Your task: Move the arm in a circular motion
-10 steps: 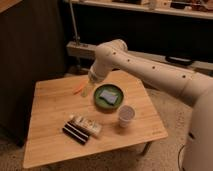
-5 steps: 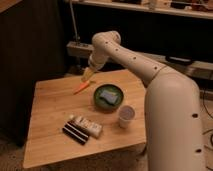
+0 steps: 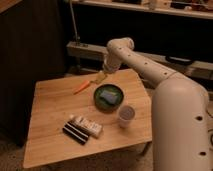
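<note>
Arm [image 3: 145, 70] is reaching from the near right over the far edge of the table [image 3: 50, 105]. Gripper [image 3: 101, 77] is hovering just right of the carrot [image 3: 82, 87], beyond the bowl [image 3: 97, 99]; whether it is spread or pressed together cannot be told.

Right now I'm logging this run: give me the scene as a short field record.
arm: large white tubular robot arm, reaching over the table's far side
gripper: yellowish-tan gripper, above the light wooden table, beside the orange carrot
bowl: dark green round bowl holding a blue block
cup: white cup, right of the packets
packets: black packet, white packet, side by side
</note>
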You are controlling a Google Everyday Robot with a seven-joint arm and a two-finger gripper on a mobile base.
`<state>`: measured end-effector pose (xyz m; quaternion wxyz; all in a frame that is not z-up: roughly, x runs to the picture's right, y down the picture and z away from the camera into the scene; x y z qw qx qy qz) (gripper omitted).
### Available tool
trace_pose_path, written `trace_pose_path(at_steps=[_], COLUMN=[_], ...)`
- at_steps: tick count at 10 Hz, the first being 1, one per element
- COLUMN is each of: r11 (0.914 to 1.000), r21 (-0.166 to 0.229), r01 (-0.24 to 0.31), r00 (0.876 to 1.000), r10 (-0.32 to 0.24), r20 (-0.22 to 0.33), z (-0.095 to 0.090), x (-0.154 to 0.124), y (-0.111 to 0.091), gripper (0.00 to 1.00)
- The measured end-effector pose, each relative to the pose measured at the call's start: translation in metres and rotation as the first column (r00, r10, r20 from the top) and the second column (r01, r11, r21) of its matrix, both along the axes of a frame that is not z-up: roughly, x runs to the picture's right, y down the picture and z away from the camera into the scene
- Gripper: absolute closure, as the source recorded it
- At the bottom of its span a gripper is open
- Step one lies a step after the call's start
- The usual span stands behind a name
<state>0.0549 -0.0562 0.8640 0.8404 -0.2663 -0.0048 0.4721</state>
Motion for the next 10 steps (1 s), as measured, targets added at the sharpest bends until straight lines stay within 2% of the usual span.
trace_pose_path(at_steps=[3, 5, 7, 10], r11=[0.9935, 0.9908, 0.9932, 0.9992], r21=[-0.034, -0.031, -0.019, 0.006], r01=[-0.108, -0.132, -0.115, -0.039], r00=[0.990, 0.986, 0.988, 0.999], r10=[0.105, 0.128, 0.112, 0.039], r20=[-0.089, -0.109, -0.106, -0.033], z=[-0.017, -0.038, -0.059, -0.096], x=[0.065, 0.096, 0.100, 0.071], y=[0.044, 0.068, 0.083, 0.096], gripper=[0.20, 0.20, 0.20, 0.20])
